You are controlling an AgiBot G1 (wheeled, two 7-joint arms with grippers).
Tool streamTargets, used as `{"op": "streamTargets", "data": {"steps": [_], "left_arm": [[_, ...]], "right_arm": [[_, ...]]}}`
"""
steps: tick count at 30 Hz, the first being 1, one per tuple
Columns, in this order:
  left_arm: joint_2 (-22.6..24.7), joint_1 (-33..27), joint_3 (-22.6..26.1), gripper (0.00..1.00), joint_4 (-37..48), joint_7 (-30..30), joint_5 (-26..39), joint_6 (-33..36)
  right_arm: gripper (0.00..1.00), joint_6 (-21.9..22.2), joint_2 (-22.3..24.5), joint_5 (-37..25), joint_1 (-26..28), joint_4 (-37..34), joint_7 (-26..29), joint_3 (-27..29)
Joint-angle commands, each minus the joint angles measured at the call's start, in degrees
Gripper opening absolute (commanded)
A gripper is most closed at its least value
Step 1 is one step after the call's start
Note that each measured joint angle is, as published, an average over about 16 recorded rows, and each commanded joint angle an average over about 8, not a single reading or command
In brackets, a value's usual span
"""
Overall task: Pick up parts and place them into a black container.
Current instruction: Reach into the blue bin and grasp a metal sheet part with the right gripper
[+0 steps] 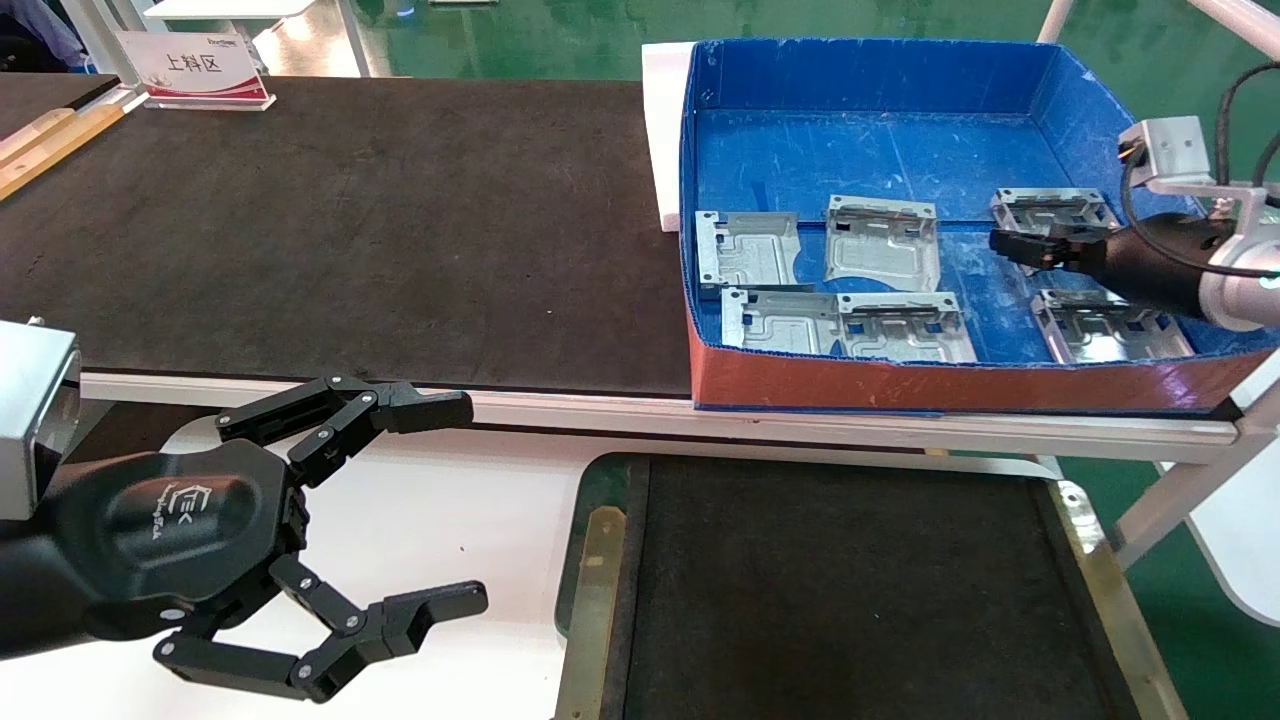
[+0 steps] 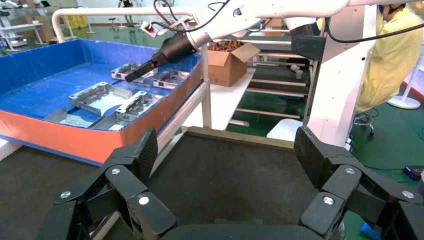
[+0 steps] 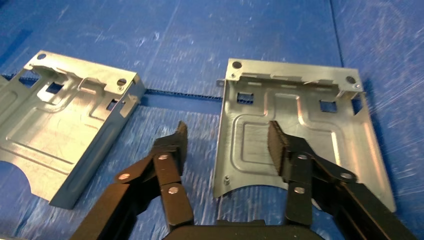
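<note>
The right gripper [image 3: 227, 145] is hovering inside the blue box [image 1: 860, 90], fingers apart astride one edge of a metal plate [image 3: 295, 125]. Thin, stiff and slick, it probably wants an edge pinch. The left gripper [image 1: 450, 505] is idling spread beside the black tray [image 1: 850, 590].

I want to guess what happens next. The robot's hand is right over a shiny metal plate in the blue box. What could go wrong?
1. The right hand is open with one finger over the plate and one beside its edge; thin, flat metal could slip out.
2. Another plate lies close by and might get bumped.
3. The blue box has a raised front wall that a low-carried plate could catch on before reaching the black container.
</note>
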Motion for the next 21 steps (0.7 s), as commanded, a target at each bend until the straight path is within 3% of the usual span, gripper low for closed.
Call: {"op": "streamTargets", "data": {"steps": [1, 21], "left_arm": [[0.00, 0.00, 0.00, 1.00, 0.00, 0.00, 0.00, 0.00], [0.00, 0.00, 0.00, 1.00, 0.00, 0.00, 0.00, 0.00]], "right_arm": [[0.00, 0.11, -0.09, -0.02, -0.21, 0.08, -0.02, -0.02], [0.00, 0.63, -0.35, -0.47, 0.01, 0.48, -0.51, -0.34]]}}
